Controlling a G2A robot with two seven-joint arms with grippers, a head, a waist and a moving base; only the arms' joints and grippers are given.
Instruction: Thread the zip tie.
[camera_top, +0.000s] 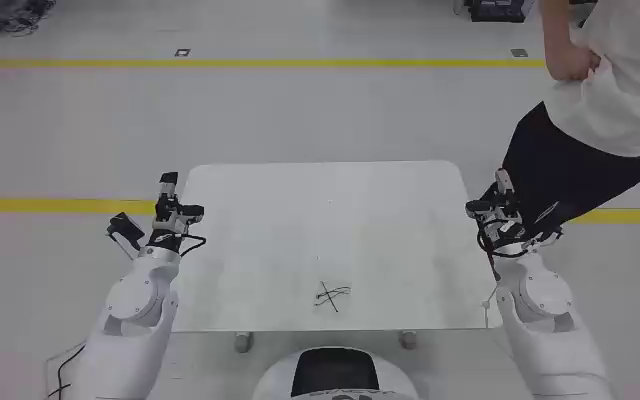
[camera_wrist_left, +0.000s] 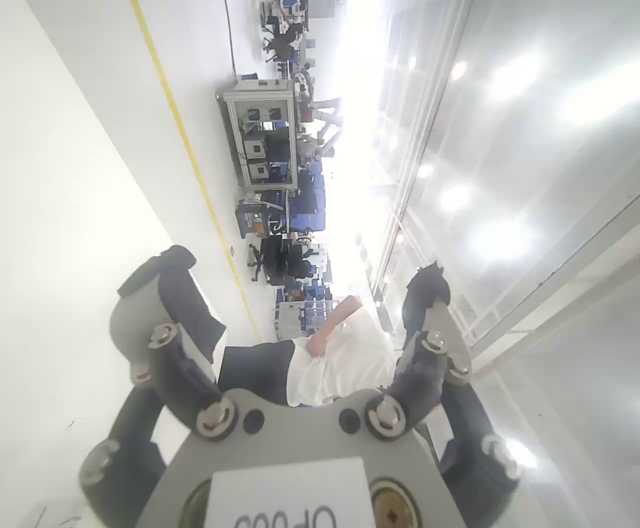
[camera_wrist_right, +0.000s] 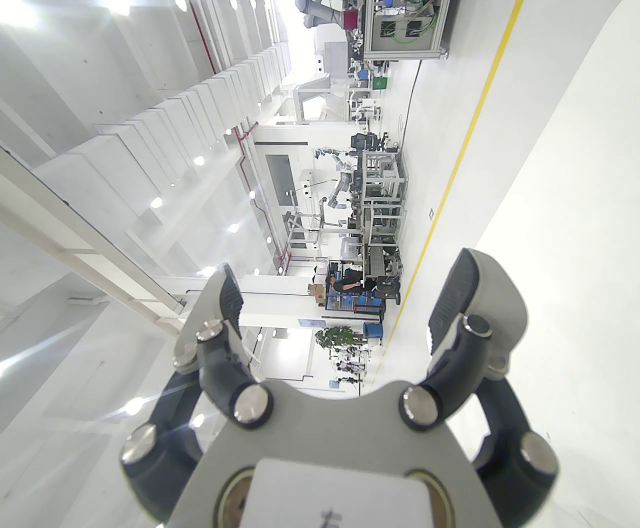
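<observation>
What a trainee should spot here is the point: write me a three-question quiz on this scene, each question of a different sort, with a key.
1. Multiple choice: the zip ties lie on the table near A) its far edge, B) the edge nearest the robot, C) its far left corner.
2. True or false: the left claw is shut on a zip tie.
3. Fill in: the right claw stands ___ , with nothing between its fingers.

Key: 1 B; 2 false; 3 open.
</observation>
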